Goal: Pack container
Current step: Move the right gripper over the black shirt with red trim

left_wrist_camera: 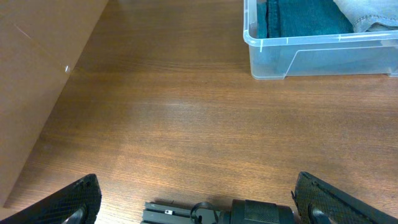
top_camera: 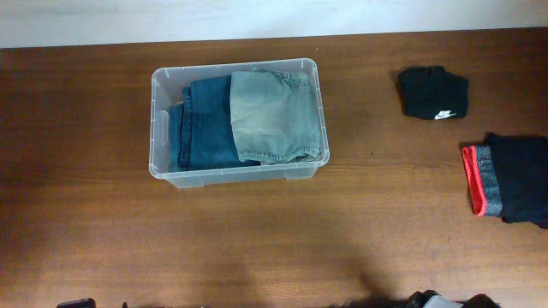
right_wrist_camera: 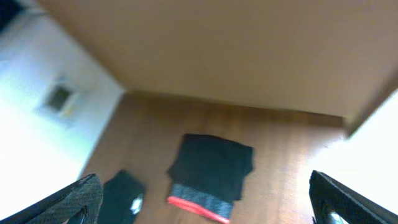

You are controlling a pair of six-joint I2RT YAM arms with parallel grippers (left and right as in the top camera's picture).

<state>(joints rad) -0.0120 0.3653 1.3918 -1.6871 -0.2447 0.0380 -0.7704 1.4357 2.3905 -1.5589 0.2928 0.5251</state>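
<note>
Left gripper (left_wrist_camera: 199, 198): mine, released and empty. The jaws stand spread wide, with a black object showing between them at the bottom of the view.
Left fingers (left_wrist_camera: 74, 202): black, with a fine cross-hatched texture, sitting in the two lower corners of my left wrist view.
Right gripper (right_wrist_camera: 214, 199): mine, also released, jaws wide apart and gripping nothing. This view is blurred.
Container (top_camera: 240, 176): clear, see-through plastic, rectangular with rounded corners, a raised rim and smooth glossy walls.
Container position: upright on the table (top_camera: 257, 248), left of centre in the overhead view. It is ahead and to the right of my left gripper and not touching it.
Dark blue denim (top_camera: 201, 128): folded flat inside the container, filling the left part. It is a heavy weave with visible fold lines.
Pale denim (top_camera: 274, 111): a faded grey-blue piece folded into a rough rectangle in the right part of the container. It overlaps the edge of the dark piece, and a stitched hem lies near the front wall.
Table surface: brown wood with a fine straight grain and a soft sheen.
Black garment (top_camera: 432, 92): a matte, folded, roughly square bundle with a small white logo. It lies on the table to the right of the container, well apart from it.
Red-edged garment (top_camera: 514, 180): folded black fabric with a grey band trimmed in red, at the right edge of the table near the black garment.
</note>
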